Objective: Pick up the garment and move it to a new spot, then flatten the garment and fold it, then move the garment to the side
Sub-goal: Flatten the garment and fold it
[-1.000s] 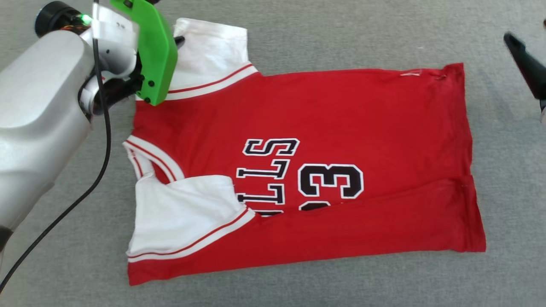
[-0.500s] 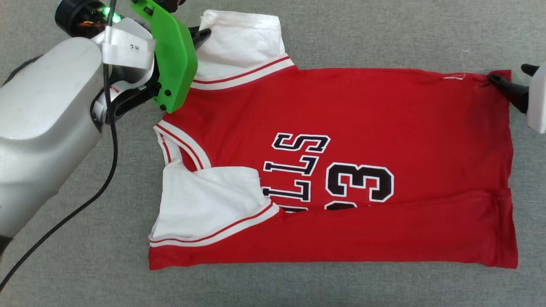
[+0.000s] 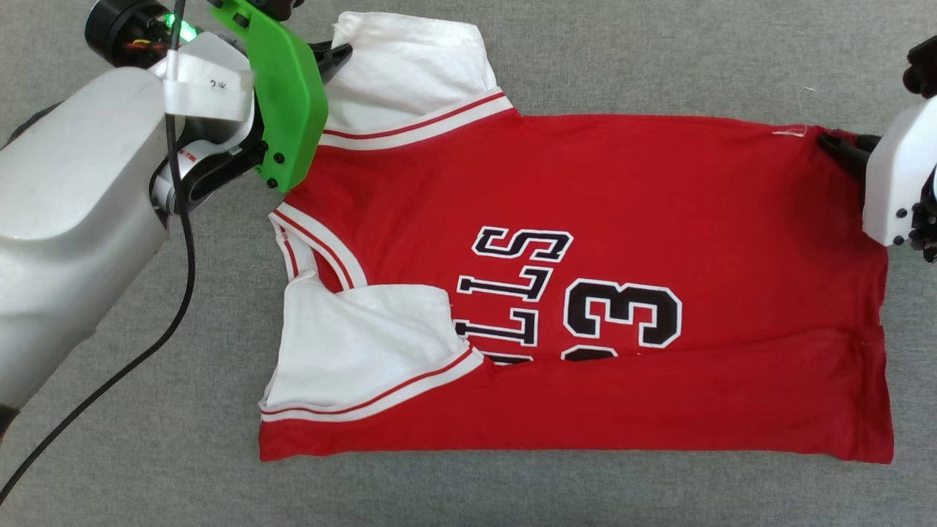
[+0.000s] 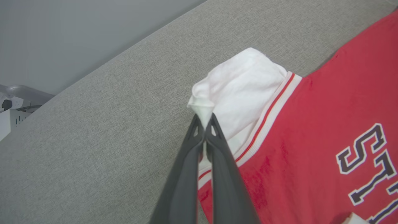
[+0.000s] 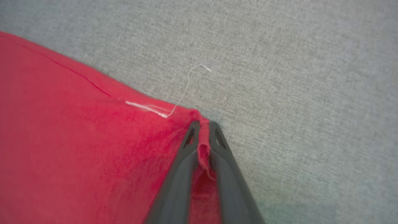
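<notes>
Garment (image 3: 622, 197): red jersey with white short sleeves and black lettering (image 3: 512, 293). It lies flat on the grey worktop (image 3: 585, 58), stretched between the two pincers. The near long edge is folded over the body and covers part of the lettering.

Left pincer (image 4: 204, 123): fingers together, clamped on the tip of the far white sleeve (image 4: 245, 81). The red body spreads away to its right in the left wrist view.

Right pincer (image 5: 203, 127): fingers drawn in on a pinch of red cloth at the far hem corner (image 5: 189, 117). A loose white thread (image 5: 186, 87) trails just beside its tips, and the cloth spreads to its left.

Step in hand, as judged: folding. Both far corners are gripped, and the second lengthwise fold is not yet made.

Next move calls for: raising both pincers together and carrying the far edge over toward the near fold. The cloth should stay taut between them so that sleeve and hem land level. The hold on the sleeve tip looks thin and could slip.
</notes>
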`<state>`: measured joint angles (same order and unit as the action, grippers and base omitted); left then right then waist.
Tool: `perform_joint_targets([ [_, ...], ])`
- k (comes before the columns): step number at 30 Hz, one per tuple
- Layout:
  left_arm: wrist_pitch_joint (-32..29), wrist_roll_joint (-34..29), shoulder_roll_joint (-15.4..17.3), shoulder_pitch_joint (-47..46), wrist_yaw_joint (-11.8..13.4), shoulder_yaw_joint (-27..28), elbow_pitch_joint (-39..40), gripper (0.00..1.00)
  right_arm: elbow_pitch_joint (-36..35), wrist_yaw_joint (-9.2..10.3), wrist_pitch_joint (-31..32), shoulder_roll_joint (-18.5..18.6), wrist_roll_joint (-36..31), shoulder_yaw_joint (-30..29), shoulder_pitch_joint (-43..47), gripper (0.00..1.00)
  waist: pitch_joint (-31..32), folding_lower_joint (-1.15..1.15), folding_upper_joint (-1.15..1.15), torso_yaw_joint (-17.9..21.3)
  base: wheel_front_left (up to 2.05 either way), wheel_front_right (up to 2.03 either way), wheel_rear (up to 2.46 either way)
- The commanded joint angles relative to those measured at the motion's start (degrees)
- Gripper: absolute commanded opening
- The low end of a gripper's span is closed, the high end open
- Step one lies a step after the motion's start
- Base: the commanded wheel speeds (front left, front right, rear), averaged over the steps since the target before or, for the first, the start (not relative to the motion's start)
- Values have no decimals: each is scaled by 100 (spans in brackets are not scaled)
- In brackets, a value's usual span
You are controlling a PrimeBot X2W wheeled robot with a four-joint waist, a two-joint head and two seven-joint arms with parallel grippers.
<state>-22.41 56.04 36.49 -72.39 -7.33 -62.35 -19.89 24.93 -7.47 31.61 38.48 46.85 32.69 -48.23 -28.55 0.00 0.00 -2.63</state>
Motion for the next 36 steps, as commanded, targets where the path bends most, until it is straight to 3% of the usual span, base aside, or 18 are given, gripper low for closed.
perform_joint_targets([
  [1, 70, 35, 55, 124, -8, 6, -33, 0, 78, -2, -123, -34, 41, 159, 92, 0, 152, 0, 0, 58, 0, 0, 0],
  [11, 449, 101, 397, 846, 92, -92, 247, 0, -129, -2, -1300, 174, 276, 519, 330, 0, 884, 0, 0, 130, 0, 0, 0],
  [26, 873, 312, 1232, 2558, 897, -400, 1628, 0, -716, -2, -2045, 464, 487, 674, 1610, 0, 1543, 0, 0, 75, 0, 0, 0],
  [36, 1155, 560, 1353, 3562, 1250, -663, 1910, 0, -982, -2, -2295, 486, 619, 346, 2827, 0, 1695, 0, 0, 50, 0, 0, 0],
])
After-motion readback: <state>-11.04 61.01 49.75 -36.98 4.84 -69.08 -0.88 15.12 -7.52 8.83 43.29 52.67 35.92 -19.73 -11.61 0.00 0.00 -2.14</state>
